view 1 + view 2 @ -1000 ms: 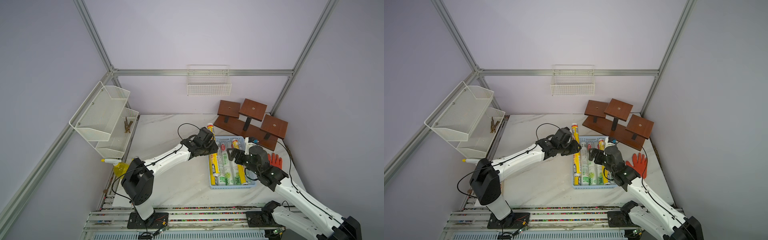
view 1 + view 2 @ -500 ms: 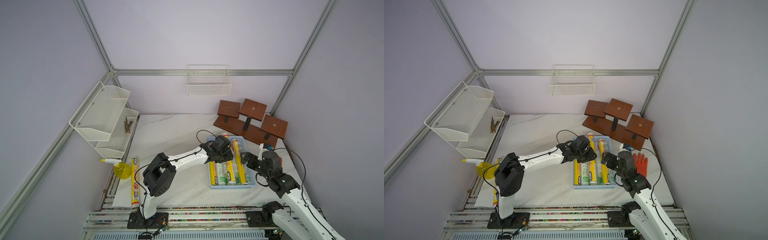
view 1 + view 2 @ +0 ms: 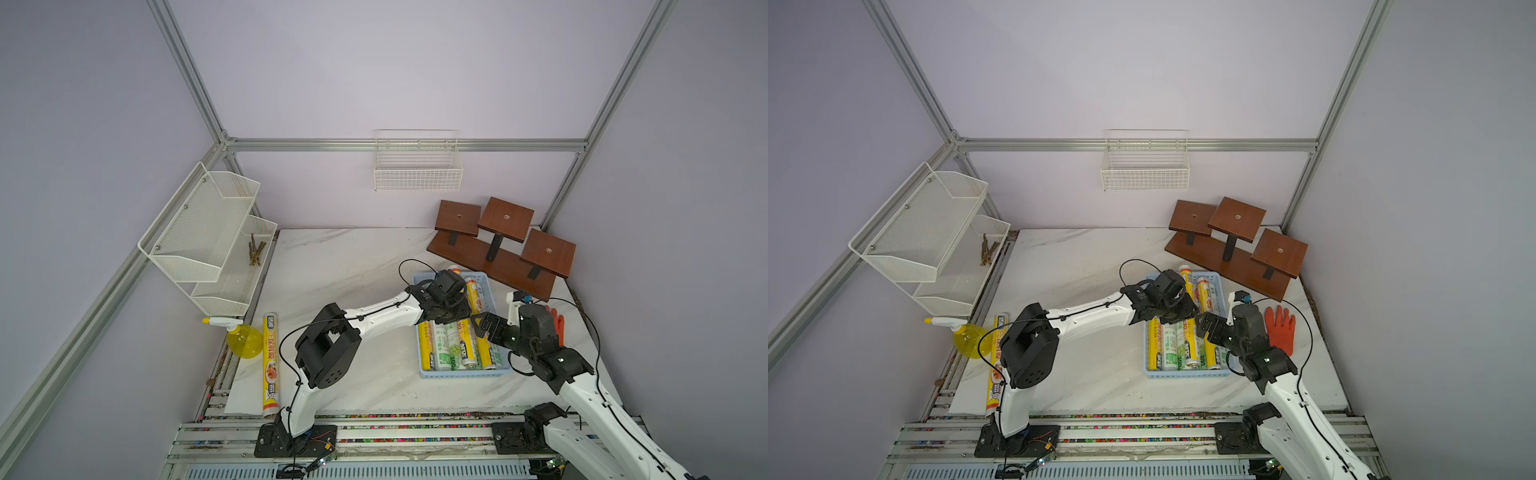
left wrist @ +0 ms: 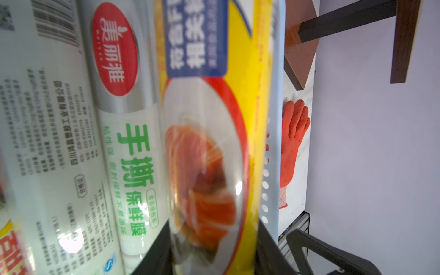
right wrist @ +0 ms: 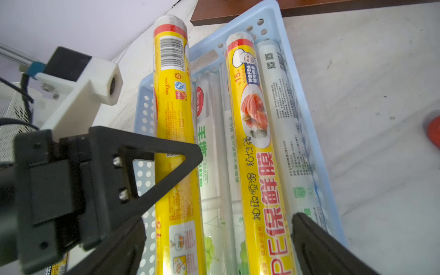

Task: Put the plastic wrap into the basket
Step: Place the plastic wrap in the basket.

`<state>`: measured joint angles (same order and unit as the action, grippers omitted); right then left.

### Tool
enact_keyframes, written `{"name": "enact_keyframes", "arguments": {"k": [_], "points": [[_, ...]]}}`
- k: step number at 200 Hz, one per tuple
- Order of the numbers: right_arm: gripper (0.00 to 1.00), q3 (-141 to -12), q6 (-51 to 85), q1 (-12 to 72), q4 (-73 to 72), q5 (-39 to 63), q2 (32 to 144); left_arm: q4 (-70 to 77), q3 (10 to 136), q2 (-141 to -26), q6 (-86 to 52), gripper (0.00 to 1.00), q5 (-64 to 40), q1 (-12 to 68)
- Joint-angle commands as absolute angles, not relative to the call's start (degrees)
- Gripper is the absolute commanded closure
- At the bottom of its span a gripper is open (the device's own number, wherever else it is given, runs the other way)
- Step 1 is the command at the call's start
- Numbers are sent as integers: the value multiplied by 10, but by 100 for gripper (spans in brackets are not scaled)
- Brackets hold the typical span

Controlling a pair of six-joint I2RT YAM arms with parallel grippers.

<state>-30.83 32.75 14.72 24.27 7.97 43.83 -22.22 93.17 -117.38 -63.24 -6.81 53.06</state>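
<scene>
Most of the plastic wrap (image 3: 448,349) lies lengthwise and side by side in the light-blue basket (image 3: 461,375), yellow rolls mixed with white ones printed in green, on the marble-look table (image 3: 353,266) in front of the brown wooden stand (image 3: 498,255). One more, the stray roll (image 3: 270,361), lies well apart at the table's left edge, just beside the yellow spray bottle (image 3: 244,340). Over the basket the left gripper (image 3: 453,318) is clamped on a yellow roll with a food picture (image 4: 207,142), which the left wrist view shows running between its two dark fingers (image 4: 157,257), with a white roll (image 4: 123,142) on one side and the basket's perforated wall on the other. In the right wrist view a yellow roll with a barcode (image 5: 172,95) pokes past the basket's far rim and passes behind that gripper's triangular finger (image 5: 147,142). The right gripper (image 3: 478,328) hangs over the basket's near right part, jaws spread wide and holding nothing; its fingers (image 5: 316,245) straddle several rolls, and whether they touch any cannot be told. An orange glove (image 3: 1281,328) lies flat on the table just right of the basket
</scene>
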Motion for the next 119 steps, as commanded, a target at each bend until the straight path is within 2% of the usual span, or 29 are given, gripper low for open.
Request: {"name": "enact_keyframes", "arguments": {"k": [1, 61, 119], "points": [[0, -315, 315, 144, 261, 71, 440, -215, 956, -1180, -639, 66, -78, 534], [0, -319, 307, 145, 265, 86, 453, -215, 968, -1202, -642, 65, -90, 535], [0, -321, 301, 144, 264, 84, 461, -215, 974, -1214, -648, 57, -100, 535]]}}
